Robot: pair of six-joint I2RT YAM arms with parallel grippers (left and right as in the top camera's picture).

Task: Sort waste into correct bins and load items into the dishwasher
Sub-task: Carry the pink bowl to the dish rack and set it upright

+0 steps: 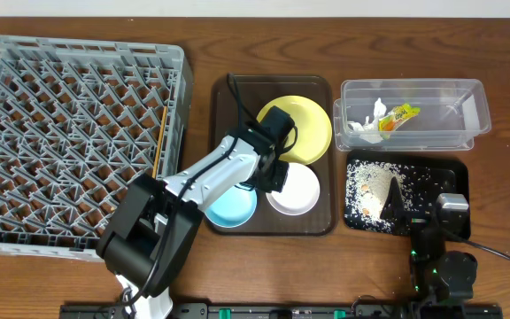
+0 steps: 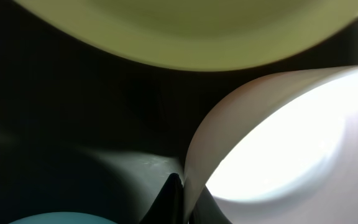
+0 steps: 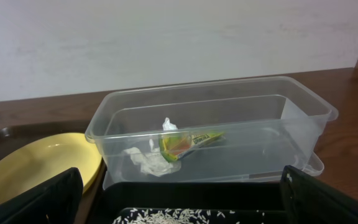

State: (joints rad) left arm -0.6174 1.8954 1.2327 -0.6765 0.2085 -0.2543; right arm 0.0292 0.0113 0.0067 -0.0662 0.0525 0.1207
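Note:
My left gripper [image 1: 277, 180] [image 2: 184, 200] is shut on the near rim of the white bowl [image 1: 297, 191] [image 2: 278, 149], one finger on each side of the rim. The bowl sits on the dark brown tray beside the light-blue bowl [image 1: 233, 209] [image 2: 61, 218] and the yellow plate [image 1: 306, 124] [image 2: 197, 31] [image 3: 36, 165]. Two chopsticks [image 1: 160, 142] lie at the right edge of the grey dish rack [image 1: 69, 142]. The clear tub [image 1: 476, 106] [image 3: 316, 112] holds the wrapper [image 1: 398, 117] [image 3: 188, 142] and paper scraps [image 1: 364, 124] [image 3: 145, 160]. Rice crumbs [image 1: 370, 186] [image 3: 179, 216] lie in the black tray [image 1: 454, 173] [image 3: 229, 193]. My right gripper [image 1: 432, 202] [image 3: 180, 186] is open and empty over that tray.
The dark brown serving tray [image 1: 224, 97] [image 2: 73, 124] stands between the rack and the two bins. The clear tub stands right behind the black tray. A white wall runs behind the table's far edge.

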